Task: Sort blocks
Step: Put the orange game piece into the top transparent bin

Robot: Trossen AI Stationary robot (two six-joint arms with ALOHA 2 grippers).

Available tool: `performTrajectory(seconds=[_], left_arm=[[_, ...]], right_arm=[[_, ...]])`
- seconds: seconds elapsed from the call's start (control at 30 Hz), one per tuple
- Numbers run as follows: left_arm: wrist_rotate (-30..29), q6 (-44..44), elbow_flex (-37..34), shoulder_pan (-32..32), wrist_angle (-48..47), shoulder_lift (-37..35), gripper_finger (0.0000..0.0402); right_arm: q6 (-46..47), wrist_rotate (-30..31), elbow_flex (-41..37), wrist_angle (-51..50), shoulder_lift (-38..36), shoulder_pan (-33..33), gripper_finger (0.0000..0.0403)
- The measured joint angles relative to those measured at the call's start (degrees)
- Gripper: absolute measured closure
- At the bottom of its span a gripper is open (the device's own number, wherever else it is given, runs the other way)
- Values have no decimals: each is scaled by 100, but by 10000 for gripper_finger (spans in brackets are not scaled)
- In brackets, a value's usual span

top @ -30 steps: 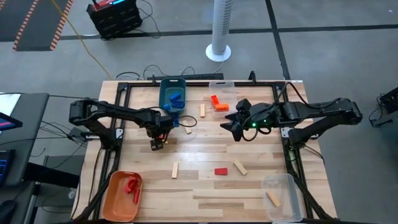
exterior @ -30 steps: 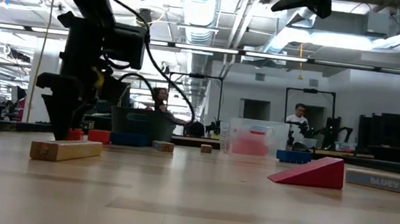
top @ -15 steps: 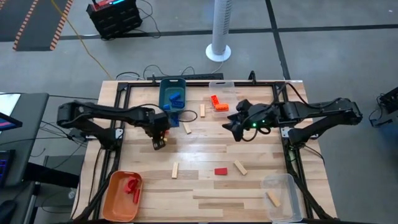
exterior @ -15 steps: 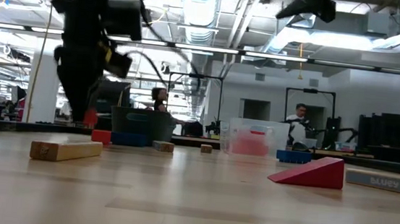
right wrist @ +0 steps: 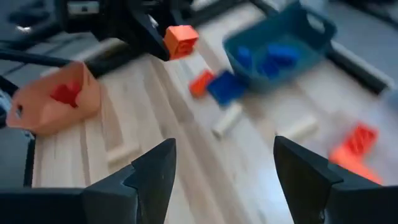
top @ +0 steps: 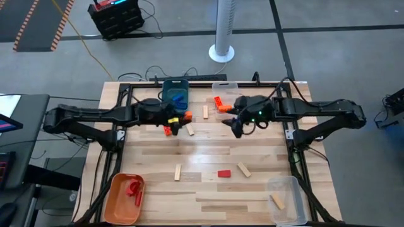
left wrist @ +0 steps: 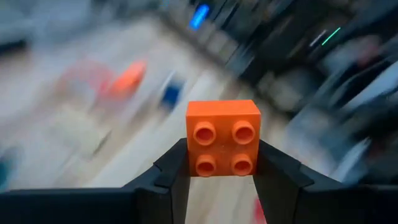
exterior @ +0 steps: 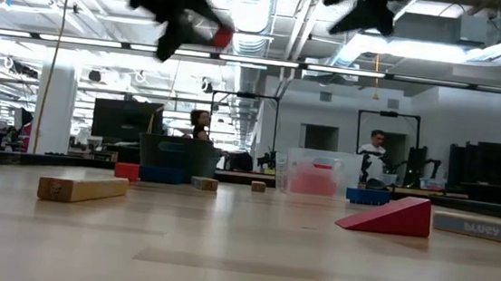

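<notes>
Left gripper (left wrist: pixel 222 163): clamped on an orange studded brick (left wrist: pixel 223 138), one finger on each side, studs facing the wrist cam. From overhead it's up off the table at about 11 o'clock of the table centre, right by the teal bin (top: pixel 175 94).

Right gripper (right wrist: pixel 222 169): fingers spread wide with nothing between them, hovering around 1 o'clock of centre, near the orange blocks (top: pixel 221 104) at the far edge.

Teal bin: far edge, roughly 12 o'clock, with blue blocks (right wrist: pixel 272 57) already in it.

Orange bin (top: pixel 123 198): near-left corner, about 7 o'clock, a couple of red blocks (top: pixel 133 188) inside.

Clear bin (top: pixel 285 199): near-right corner, about 5 o'clock, one wood block (top: pixel 277 201) in it.

Loose on the table: red wedge (top: pixel 225 173) near 6 o'clock, with wood bricks either side of it (top: pixel 178 173) (top: pixel 243 169). Two more wood pieces (top: pixel 205 112) (top: pixel 190 129) sit toward the far side, between the two grippers.

Low cam: the wedge and a wood brick (exterior: pixel 83 188) sit closest, people way off in the room behind.
</notes>
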Motion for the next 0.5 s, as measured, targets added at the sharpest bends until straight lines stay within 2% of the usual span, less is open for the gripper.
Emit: performTrajectory(seconds=[0.07, 0.13, 0.2, 0.37, 0.5], left_arm=[[-2, 22, 2, -40, 838, 66, 266], [6, 112, 2, -77, 1617, 146, 265], [49, 238, 2, -90, 2076, 168, 265], [322, 624, 3, -90, 2763, 250, 263], [637, 950, 351, -115, 2832, 476, 263]], right_arm=[[-249, -273, 0, 761, 67, -110, 138], [-315, -796, 2, 1367, 86, -267, 138], [-388, -1207, 3, 1960, 164, -410, 138], [-725, -1684, 2, 2903, 356, -673, 137], [-559, -1981, 2, 3391, 572, -815, 137]])
